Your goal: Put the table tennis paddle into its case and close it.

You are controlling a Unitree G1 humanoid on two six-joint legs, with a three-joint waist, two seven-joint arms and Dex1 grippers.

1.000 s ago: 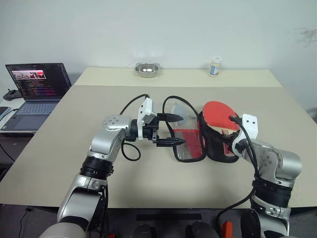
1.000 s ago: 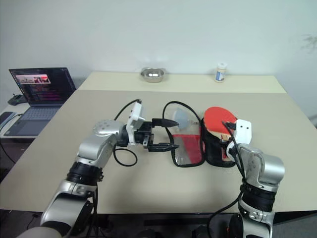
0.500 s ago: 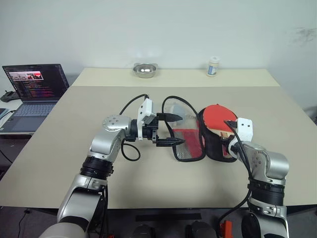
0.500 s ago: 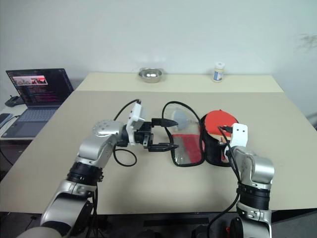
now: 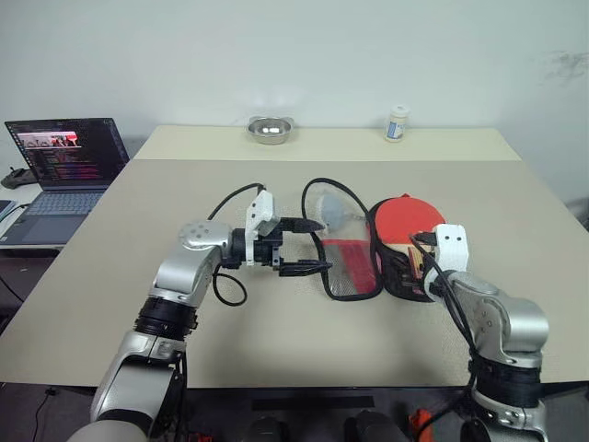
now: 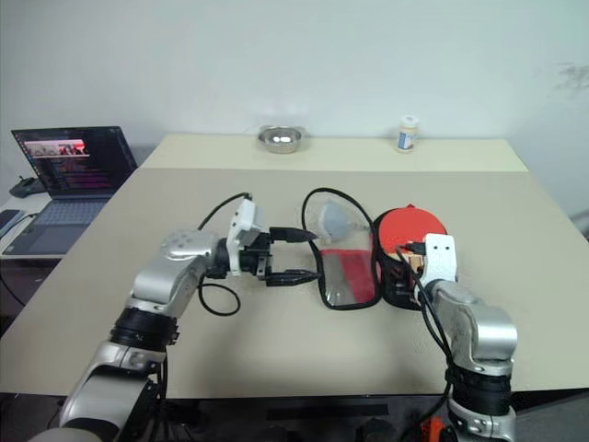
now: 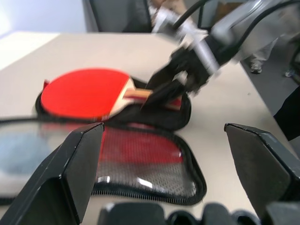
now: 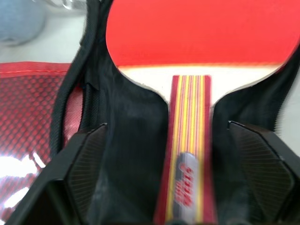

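The case [image 5: 350, 269] lies unzipped and spread flat in the middle of the table, its red mesh flap [image 7: 140, 159] to the left and its black half [image 5: 398, 272] to the right. The table tennis paddle [image 5: 406, 217] lies in the black half, red face away from me, striped handle [image 8: 188, 140] toward me. My right gripper [image 8: 166, 126] is open, with one finger on each side of the handle and neither touching it. My left gripper [image 5: 309, 246] is open too, pointing right, just left of the flap's edge with nothing between its fingers.
An open laptop [image 5: 64, 166] sits off the table's left side. At the back of the table [image 5: 110, 258] stand a metal bowl [image 5: 270, 129] and a small white bottle [image 5: 397, 122]. A clear pocket [image 5: 333, 207] lies behind the mesh flap.
My right gripper has opened and let go of the paddle handle. The paddle has settled lower into the black half. My left gripper has drawn slightly left, away from the flap.
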